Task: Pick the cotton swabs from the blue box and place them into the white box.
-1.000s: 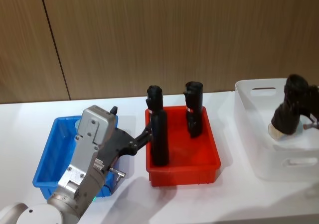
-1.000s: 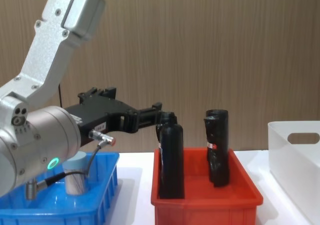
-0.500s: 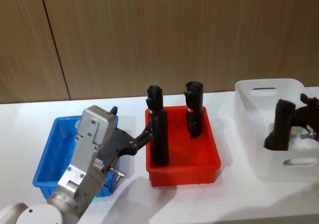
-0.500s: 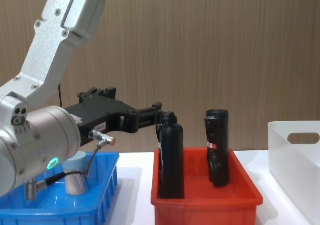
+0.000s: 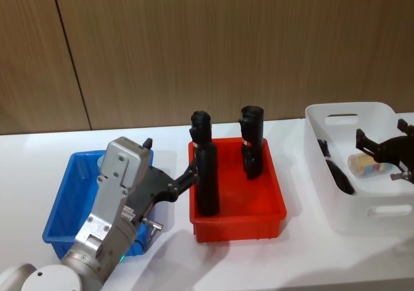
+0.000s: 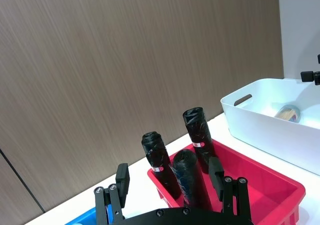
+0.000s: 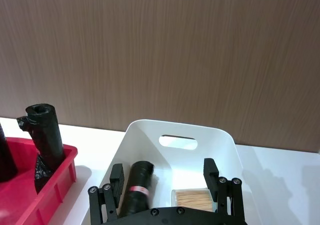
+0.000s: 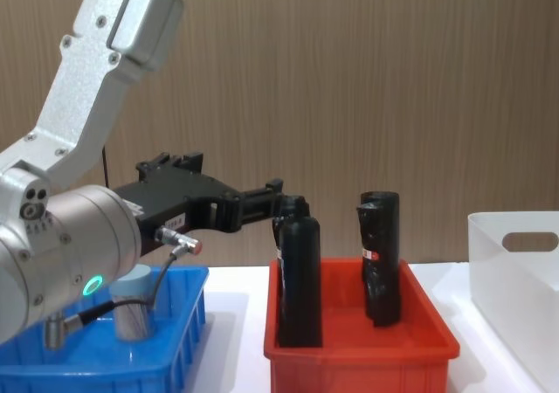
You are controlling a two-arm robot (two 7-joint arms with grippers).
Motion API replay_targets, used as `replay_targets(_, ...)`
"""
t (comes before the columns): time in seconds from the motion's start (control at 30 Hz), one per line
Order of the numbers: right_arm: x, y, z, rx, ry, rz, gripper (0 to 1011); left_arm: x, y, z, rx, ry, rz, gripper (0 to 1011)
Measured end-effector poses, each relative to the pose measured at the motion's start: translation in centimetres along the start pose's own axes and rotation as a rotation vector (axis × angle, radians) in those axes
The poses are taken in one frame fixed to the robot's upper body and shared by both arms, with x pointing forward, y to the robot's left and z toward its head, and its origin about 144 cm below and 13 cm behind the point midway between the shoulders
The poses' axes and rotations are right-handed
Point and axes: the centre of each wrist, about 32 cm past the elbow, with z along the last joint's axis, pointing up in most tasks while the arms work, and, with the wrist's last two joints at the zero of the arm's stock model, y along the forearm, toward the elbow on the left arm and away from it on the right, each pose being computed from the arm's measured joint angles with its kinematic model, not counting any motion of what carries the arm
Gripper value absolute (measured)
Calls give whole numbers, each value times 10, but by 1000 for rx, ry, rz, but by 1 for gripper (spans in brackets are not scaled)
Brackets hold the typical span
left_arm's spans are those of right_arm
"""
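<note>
Hiding most of the blue box (image 5: 61, 207), the left gripper (image 5: 187, 174)

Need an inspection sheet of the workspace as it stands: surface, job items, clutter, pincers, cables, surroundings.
Surface: white table, holding three bins in a row.
Job's things: blue box holds one cotton swab tub; white box holds another tub lying on its side.
Clutter: red bin with upright black rolls; one black roll lying in the white box.
Pincers: left pincer parked above the blue box, reaching toward the red bin; right pincer open above the white box, holding nothing.
Cables: thin cable on the left wrist.
Surroundings: wood-panel wall.
</note>
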Motion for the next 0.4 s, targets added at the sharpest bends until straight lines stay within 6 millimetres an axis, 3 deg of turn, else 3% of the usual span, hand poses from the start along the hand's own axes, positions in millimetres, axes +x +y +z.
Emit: replay_targets(0.4,0,-3,2,15,14,3,1001,0,0,0,0,0,0,1004)
